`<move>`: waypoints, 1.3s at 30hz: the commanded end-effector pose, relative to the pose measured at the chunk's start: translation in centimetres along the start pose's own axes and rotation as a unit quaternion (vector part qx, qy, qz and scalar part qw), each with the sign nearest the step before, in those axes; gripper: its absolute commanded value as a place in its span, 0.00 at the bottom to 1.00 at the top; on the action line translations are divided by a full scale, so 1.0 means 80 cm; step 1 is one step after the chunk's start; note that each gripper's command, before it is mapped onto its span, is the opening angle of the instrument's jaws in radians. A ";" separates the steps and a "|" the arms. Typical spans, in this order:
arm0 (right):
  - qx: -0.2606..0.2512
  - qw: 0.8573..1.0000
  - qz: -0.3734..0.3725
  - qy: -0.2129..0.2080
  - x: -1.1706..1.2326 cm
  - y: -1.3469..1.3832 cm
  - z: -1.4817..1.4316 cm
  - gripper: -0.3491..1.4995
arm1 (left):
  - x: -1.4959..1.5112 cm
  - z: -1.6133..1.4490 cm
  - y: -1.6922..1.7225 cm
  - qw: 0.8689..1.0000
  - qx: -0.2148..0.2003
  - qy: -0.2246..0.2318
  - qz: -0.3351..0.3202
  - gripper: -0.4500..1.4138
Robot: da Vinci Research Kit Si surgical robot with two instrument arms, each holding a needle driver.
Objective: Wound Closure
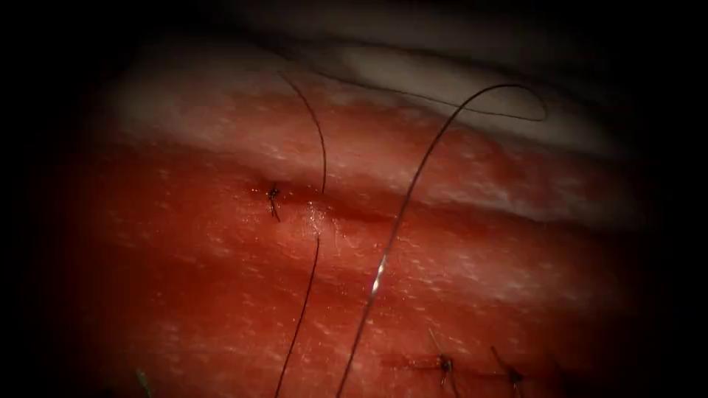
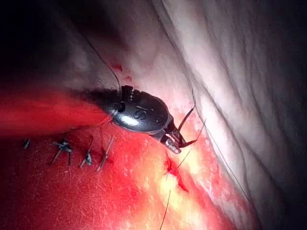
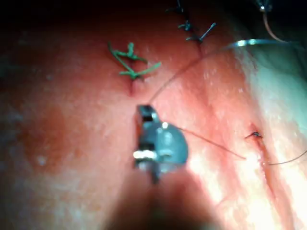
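Tissue (image 1: 221, 295) is carrying two thread (image 1: 398, 221) strands lying across its cut (image 1: 346, 215), with knots (image 1: 273, 193) sitting alongside.

The tissue (image 1: 221, 295) looks wet, glossy and finely pebbled. The thread (image 1: 383, 265) is thin, smooth and glinting. The left tool (image 2: 175, 141) is dark, glossy metal.

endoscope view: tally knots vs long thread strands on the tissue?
Dark knots: 3
Long thread strands: 2
Total: 5
Cannot tell what the left tool or right tool holds, or where the needle is.
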 end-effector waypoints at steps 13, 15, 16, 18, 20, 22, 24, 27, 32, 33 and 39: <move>-0.100 0.995 -0.005 0.005 0.0005 0.0073 -0.0039 0.85 | -0.0012 0.0010 0.0001 1.000 0.000 0.000 0.000 0.05; -0.109 0.994 -0.004 0.003 0.0002 0.0081 -0.0044 0.86 | -0.0017 0.0014 -0.0001 1.000 0.002 0.000 -0.001 0.05; -0.110 0.994 -0.004 0.003 0.0001 0.0081 -0.0044 0.87 | -0.0018 0.0016 -0.0001 1.000 0.003 0.000 0.000 0.05; -0.112 0.994 -0.004 0.004 0.0001 0.0080 -0.0045 0.87 | -0.0024 0.0020 -0.0002 1.000 0.004 -0.001 0.002 0.05; -0.112 0.994 -0.007 0.002 0.0001 0.0078 -0.0044 0.87 | -0.0031 0.0024 -0.0004 1.000 0.006 -0.001 0.002 0.05; -0.115 0.993 -0.010 0.001 0.0001 0.0076 -0.0045 0.87 | -0.0035 0.0027 -0.0005 1.000 0.007 -0.001 0.000 0.05; -0.122 0.992 -0.009 0.000 0.0000 0.0077 -0.0046 0.87 | -0.0042 0.0032 -0.0006 1.000 0.010 0.000 0.003 0.05; -0.135 0.991 -0.011 -0.004 -0.0002 0.0086 -0.0047 0.87 | -0.0062 0.0042 -0.0011 1.000 0.011 -0.016 0.004 0.05; -0.151 0.989 -0.007 -0.008 -0.0009 0.0095 -0.0051 0.86 | -0.0103 0.0052 -0.0019 0.999 0.013 -0.032 -0.004 0.05; -0.153 0.988 -0.007 -0.009 -0.0011 0.0098 -0.0052 0.86 | -0.0120 0.0055 -0.0022 0.999 0.015 -0.038 -0.010 0.05; -0.165 0.986 -0.007 -0.008 -0.0012 0.0107 -0.0050 0.86 | -0.0183 0.0065 -0.0037 0.998 0.023 -0.054 -0.033 0.29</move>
